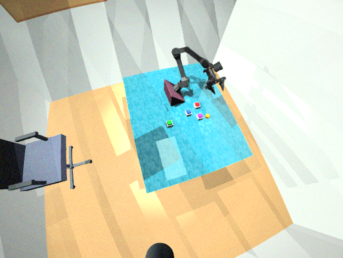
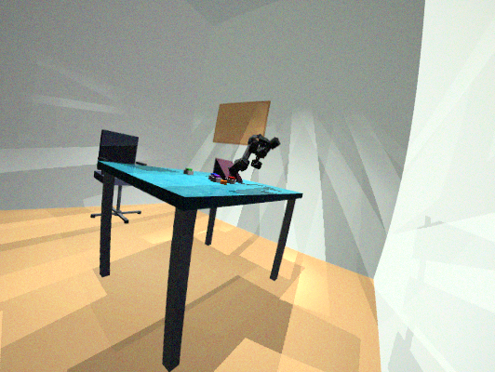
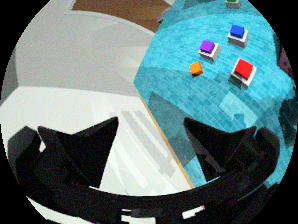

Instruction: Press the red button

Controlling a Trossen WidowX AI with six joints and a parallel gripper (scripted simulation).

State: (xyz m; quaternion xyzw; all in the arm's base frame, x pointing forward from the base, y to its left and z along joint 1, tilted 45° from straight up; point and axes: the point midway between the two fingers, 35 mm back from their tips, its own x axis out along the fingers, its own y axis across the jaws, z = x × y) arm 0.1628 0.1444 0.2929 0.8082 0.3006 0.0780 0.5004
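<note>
The red button (image 1: 197,104) (image 2: 232,179) (image 3: 244,69) sits in a white housing on the blue table top (image 1: 219,142) (image 2: 177,187). My gripper (image 1: 218,91) (image 3: 152,120) is open with nothing between its fingers. It hangs above the table's right edge in the top view, up and to the right of the red button. In the wrist view the red button lies beyond the right fingertip, apart from it. In the exterior view the fingers are too small and dark to make out clearly.
A blue button (image 1: 188,112) (image 3: 237,31), a purple button (image 1: 200,116) (image 3: 207,47) and a small orange block (image 1: 207,115) (image 3: 196,69) are near the red button. A green button (image 1: 169,122) (image 2: 189,170) stands farther off. A dark red wedge (image 1: 173,95) stands beside the arm's base.
</note>
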